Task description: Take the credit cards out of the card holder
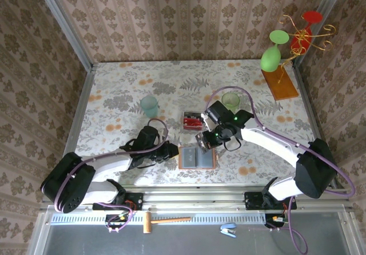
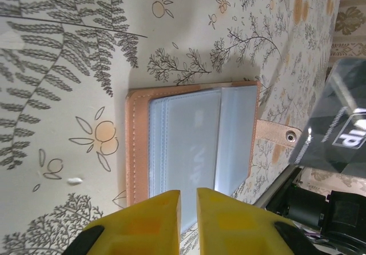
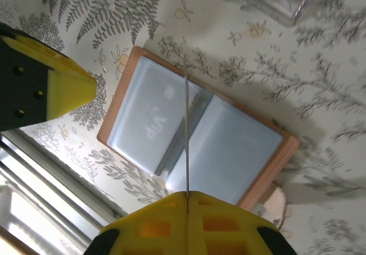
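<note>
The tan leather card holder [image 1: 197, 159] lies open and flat near the table's front edge, its grey-blue pockets [image 3: 229, 146] facing up. My right gripper [image 3: 187, 195] is shut on one of the credit cards [image 3: 186, 129], a thin card seen edge-on that stands upright over the holder's middle fold. In the top view the right gripper [image 1: 204, 140] is at the holder's far edge. My left gripper [image 2: 189, 192] is over the holder's [image 2: 183, 135] left side, its yellow jaws almost together with nothing between them. In the top view the left gripper [image 1: 173, 151] is at the holder's left edge.
A small clear box [image 1: 191, 119] with red cards inside stands just behind the holder. Further back are a teal cup [image 1: 150, 104] and a green cup [image 1: 231, 100]. A wooden stand [image 1: 280, 83] with green and red glasses is at the back right.
</note>
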